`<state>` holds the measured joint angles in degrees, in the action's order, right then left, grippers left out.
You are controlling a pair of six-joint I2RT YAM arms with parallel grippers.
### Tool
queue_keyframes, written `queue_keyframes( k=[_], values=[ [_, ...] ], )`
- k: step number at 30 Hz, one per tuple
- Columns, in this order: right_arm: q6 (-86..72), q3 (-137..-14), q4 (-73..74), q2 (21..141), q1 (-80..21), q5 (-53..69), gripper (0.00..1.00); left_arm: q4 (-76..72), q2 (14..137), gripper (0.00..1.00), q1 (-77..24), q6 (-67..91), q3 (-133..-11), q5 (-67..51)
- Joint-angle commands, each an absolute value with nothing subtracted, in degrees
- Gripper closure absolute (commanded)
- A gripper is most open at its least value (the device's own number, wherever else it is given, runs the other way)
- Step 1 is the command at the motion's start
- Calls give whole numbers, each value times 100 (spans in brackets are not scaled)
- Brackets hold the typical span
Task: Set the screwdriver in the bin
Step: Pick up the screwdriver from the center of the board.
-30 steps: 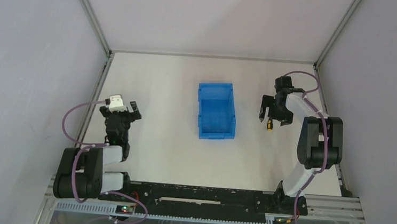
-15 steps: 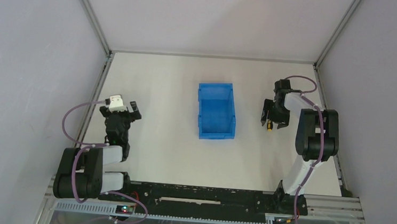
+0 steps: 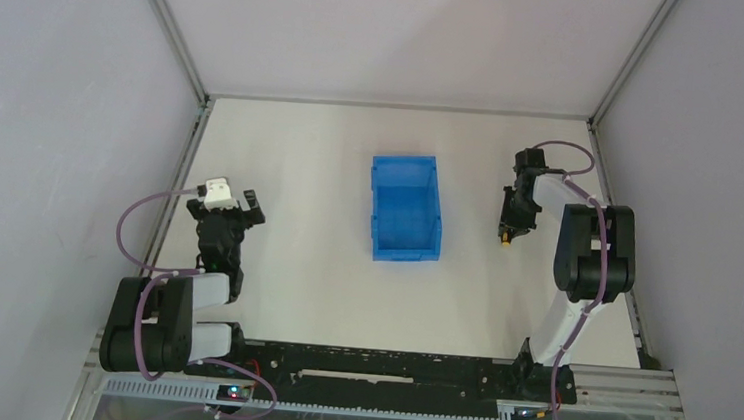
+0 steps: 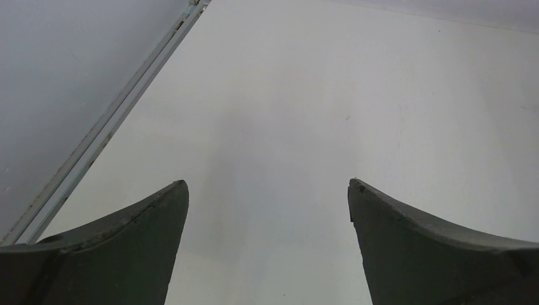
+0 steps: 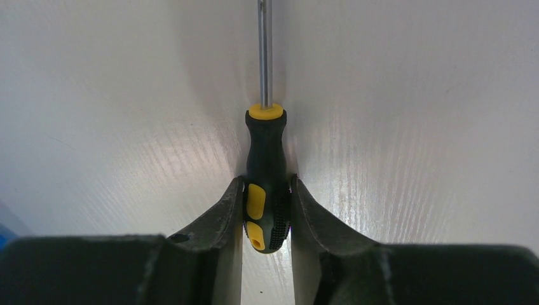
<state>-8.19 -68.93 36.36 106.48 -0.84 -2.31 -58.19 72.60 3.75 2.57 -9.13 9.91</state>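
- The desk (image 3: 301, 164) is white and looks as it did a second ago.
- The right arm (image 3: 590, 252) stands a little nearer the far edge than a second ago. The left arm (image 3: 170, 304), at 8 o'clock from the bin, has not moved.
- The bin (image 3: 405, 209) is blue and sits mid-desk in the same spot. Its long side runs from 12 to 6 o'clock.
- The right tool (image 5: 267, 190) had its fingers spread on either side of the screwdriver a second ago. Now they are clamped on the handle (image 5: 267, 159), one finger pressing each side.
- The left tool (image 4: 267, 184) has its fingers wide apart over bare desk and holds nothing, as before.
- The screwdriver (image 3: 505, 237) lies on the desk at 3 o'clock from the bin, outside it and not touching it, where it lay a second ago.
  - In the right wrist view its long axis runs from 6 to 12 o'clock.
  - The black-and-yellow butt is at 6 o'clock between the fingers.
  - The thin shaft (image 5: 264, 51) points to 12 o'clock, away from the wrist.
  - From above it is too small to tell which way the shaft points.
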Motion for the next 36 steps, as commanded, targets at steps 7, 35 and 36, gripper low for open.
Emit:
queue_keyframes(
  k=[7,35,36],
  values=[
    [-808,-6741,3471,10504,-35,-489,90,-6029,7207,0,343,160,-1099,1045],
    [-874,-7241,4520,9413,-35,-129,99,-6029,7207,0,343,163,-1099,1043],
    [-879,-7275,4573,9370,-35,-117,99,-6029,7207,0,343,157,-1101,1041]
  ],
)
